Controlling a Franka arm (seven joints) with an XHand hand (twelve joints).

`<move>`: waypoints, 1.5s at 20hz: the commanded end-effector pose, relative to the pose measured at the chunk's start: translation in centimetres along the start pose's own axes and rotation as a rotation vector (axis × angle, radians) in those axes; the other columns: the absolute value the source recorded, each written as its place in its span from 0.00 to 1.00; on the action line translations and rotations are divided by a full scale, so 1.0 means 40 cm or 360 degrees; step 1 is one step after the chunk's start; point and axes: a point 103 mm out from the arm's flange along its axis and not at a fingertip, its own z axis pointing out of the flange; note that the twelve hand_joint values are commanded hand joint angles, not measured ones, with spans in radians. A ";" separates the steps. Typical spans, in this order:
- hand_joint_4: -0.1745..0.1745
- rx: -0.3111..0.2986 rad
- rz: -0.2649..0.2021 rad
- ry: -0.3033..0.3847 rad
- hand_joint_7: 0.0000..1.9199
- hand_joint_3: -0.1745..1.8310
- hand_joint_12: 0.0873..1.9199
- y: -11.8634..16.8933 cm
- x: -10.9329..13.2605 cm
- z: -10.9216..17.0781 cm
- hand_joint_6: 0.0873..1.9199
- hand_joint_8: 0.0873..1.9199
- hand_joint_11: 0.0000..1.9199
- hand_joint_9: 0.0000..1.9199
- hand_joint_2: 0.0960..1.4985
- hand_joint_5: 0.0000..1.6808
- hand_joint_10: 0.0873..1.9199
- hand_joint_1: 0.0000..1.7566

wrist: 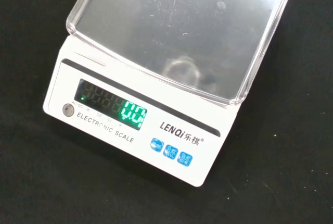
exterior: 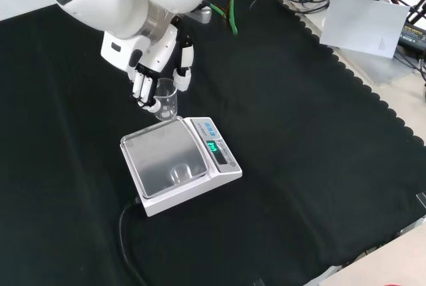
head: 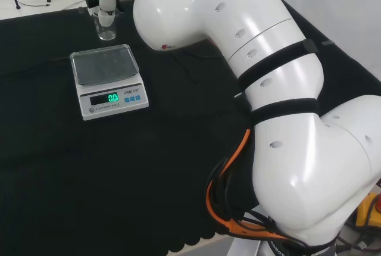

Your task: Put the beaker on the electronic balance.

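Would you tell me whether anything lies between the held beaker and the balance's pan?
Nothing does: in the front view the beaker, held in the hand, hangs just beyond the pan.

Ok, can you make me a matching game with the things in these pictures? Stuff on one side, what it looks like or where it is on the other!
Things:
1. beaker
2. electronic balance
3. hand
4. cloth

Descriptions:
A. black, covers the bench
B. white body with a lit green display
C. clear glass, held just beyond the balance's far edge in the front view
D. black and white, fingers curled round something

Pairs: 1-C, 2-B, 3-D, 4-A
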 end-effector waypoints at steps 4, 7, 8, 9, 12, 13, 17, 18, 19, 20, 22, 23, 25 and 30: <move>0.00 0.0190 -0.0188 0.0129 0.33 0.08 0.57 0.149 0.109 0.145 0.75 0.57 0.44 0.45 0.86 0.40 0.55 0.61; 0.00 0.0185 -0.0186 0.0125 0.33 0.08 0.57 0.148 0.114 0.145 0.75 0.57 0.44 0.45 0.85 0.40 0.55 0.61; 0.00 0.0179 -0.0187 0.0122 0.33 0.08 0.57 0.148 0.114 0.146 0.75 0.57 0.44 0.45 0.85 0.40 0.55 0.61; 0.00 0.0171 -0.0188 0.0115 0.33 0.08 0.57 0.146 0.114 0.147 0.75 0.57 0.44 0.45 0.85 0.40 0.55 0.61; 0.00 0.0156 -0.0182 0.0087 0.33 0.08 0.57 0.137 0.118 0.144 0.75 0.57 0.43 0.45 0.85 0.40 0.55 0.61; 0.00 0.0155 -0.0177 0.0083 0.33 0.08 0.57 0.135 0.122 0.141 0.75 0.57 0.43 0.45 0.85 0.40 0.55 0.61; 0.00 0.0152 -0.0176 0.0076 0.33 0.08 0.57 0.132 0.124 0.137 0.75 0.57 0.43 0.45 0.85 0.40 0.55 0.61; 0.00 0.0150 -0.0177 0.0075 0.33 0.08 0.57 0.130 0.123 0.136 0.75 0.57 0.43 0.45 0.85 0.40 0.55 0.61; 0.00 0.0136 -0.0174 0.0067 0.33 0.08 0.57 0.116 0.117 0.133 0.75 0.57 0.43 0.45 0.85 0.40 0.55 0.61; 0.00 0.0120 -0.0165 0.0045 0.33 0.08 0.57 0.099 0.112 0.130 0.75 0.57 0.43 0.45 0.85 0.40 0.55 0.61; 0.00 0.0061 -0.0146 -0.0032 0.33 0.08 0.57 0.047 0.110 0.127 0.75 0.57 0.43 0.45 0.85 0.40 0.55 0.61; 0.00 0.0031 -0.0139 -0.0065 0.33 0.08 0.57 0.027 0.112 0.126 0.75 0.57 0.43 0.45 0.85 0.40 0.55 0.61; 0.00 -0.0019 -0.0138 -0.0098 0.33 0.08 0.57 -0.003 0.121 0.136 0.75 0.57 0.43 0.45 0.85 0.40 0.56 0.61; 0.00 0.0000 -0.0147 -0.0066 0.33 0.08 0.57 0.008 0.124 0.164 0.75 0.57 0.43 0.45 0.85 0.40 0.56 0.61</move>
